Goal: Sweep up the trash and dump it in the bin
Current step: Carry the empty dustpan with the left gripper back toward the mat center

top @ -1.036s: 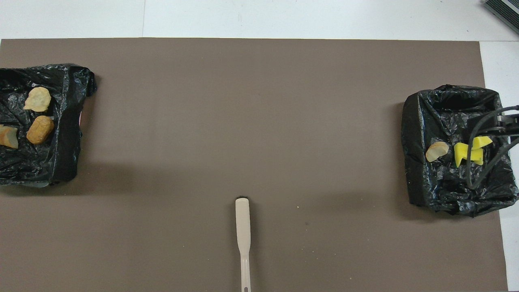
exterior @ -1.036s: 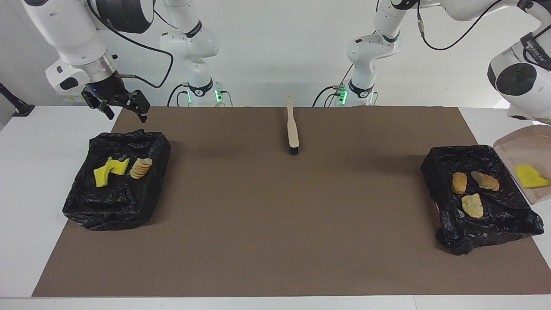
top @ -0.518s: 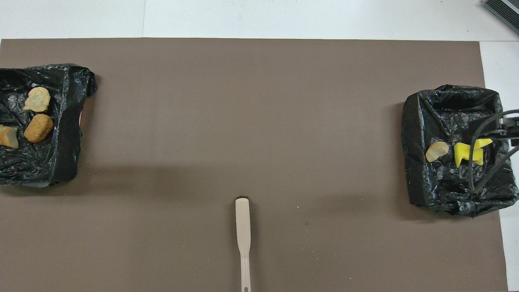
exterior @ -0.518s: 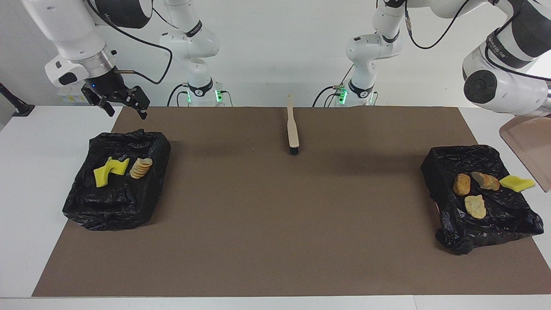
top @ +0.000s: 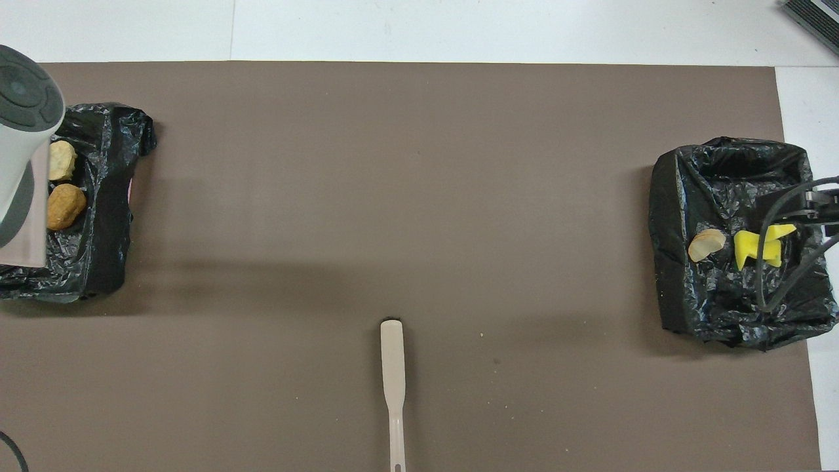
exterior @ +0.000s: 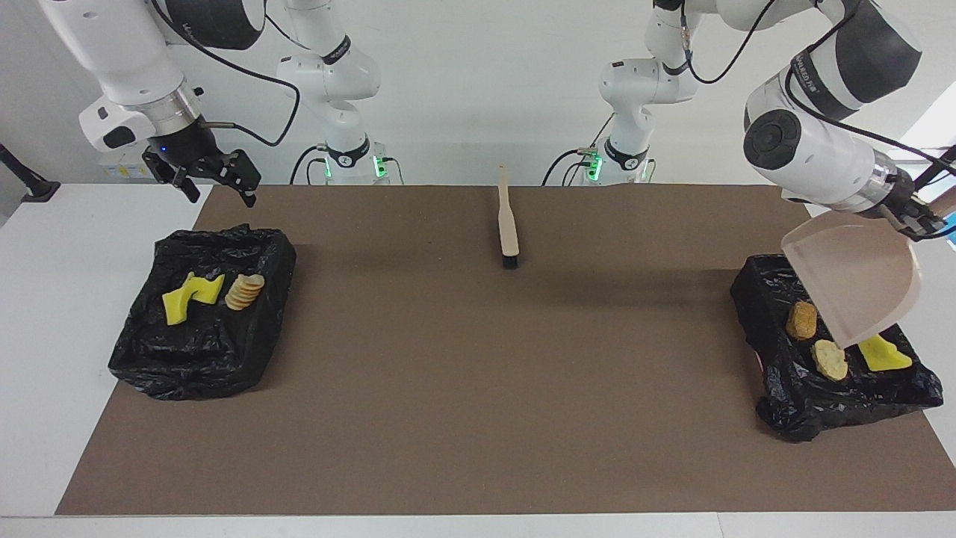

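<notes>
Over the bin (exterior: 836,388) my left pincer (exterior: 913,218) grips the tipped dustpan (exterior: 851,280); scraps (exterior: 829,359) look light, soft, best scooped; right pincer (exterior: 216,181) waits wide

The dustpan (exterior: 855,280) has been swung in and tipped steeply over the bin (exterior: 784,403) at the left arm's end; the yellow sponge bit (exterior: 883,354) has been dropped inside

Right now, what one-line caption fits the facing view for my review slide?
Left gripper tips the dustpan over a black-lined bin holding scraps; brush lies mid-mat; right gripper waits, jaws open.
</notes>
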Controlling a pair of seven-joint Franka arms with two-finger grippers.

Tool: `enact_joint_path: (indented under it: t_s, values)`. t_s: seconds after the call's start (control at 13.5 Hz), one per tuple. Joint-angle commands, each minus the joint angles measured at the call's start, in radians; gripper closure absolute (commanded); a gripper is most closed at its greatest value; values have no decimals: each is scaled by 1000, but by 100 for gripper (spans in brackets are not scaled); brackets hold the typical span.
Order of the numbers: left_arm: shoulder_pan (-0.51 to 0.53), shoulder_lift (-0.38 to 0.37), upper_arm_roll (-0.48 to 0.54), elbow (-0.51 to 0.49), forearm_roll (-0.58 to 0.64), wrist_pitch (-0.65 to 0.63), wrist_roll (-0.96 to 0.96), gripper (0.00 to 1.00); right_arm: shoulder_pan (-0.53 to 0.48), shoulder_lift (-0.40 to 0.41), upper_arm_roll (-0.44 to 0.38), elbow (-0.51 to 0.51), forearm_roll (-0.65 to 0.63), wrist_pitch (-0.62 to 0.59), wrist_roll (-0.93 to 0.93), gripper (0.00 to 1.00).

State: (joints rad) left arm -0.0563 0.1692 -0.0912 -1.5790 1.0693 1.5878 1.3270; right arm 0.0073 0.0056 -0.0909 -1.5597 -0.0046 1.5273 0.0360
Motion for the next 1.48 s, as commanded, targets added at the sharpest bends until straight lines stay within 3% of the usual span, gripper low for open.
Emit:
enact_joint_path:
  t_s: [0.0, 0.22, 0.59, 0.81, 1.04, 1.41]
  values:
    - [-40, 27, 13, 57, -188, -16, -32, 100, 0, -19, -1, -22, 18, -1, 12, 0]
    - [-42, 27, 13, 56, -438, -11, -176, 100, 0, -19, -1, -22, 18, -1, 12, 0]
    - [-71, 44, 13, 47, -802, 35, -579, 100, 0, -19, -1, -22, 18, -1, 10, 0]
    - [-186, 125, 11, 57, -844, 70, -1009, 100, 0, -19, -1, -22, 20, -1, 12, 0]
    - [-276, 170, 11, 56, -923, 188, -1364, 100, 0, -19, -1, -22, 20, -1, 12, 0]
    - [-393, 220, 11, 53, -1009, 314, -1664, 100, 0, -19, -1, -22, 18, -1, 12, 0]
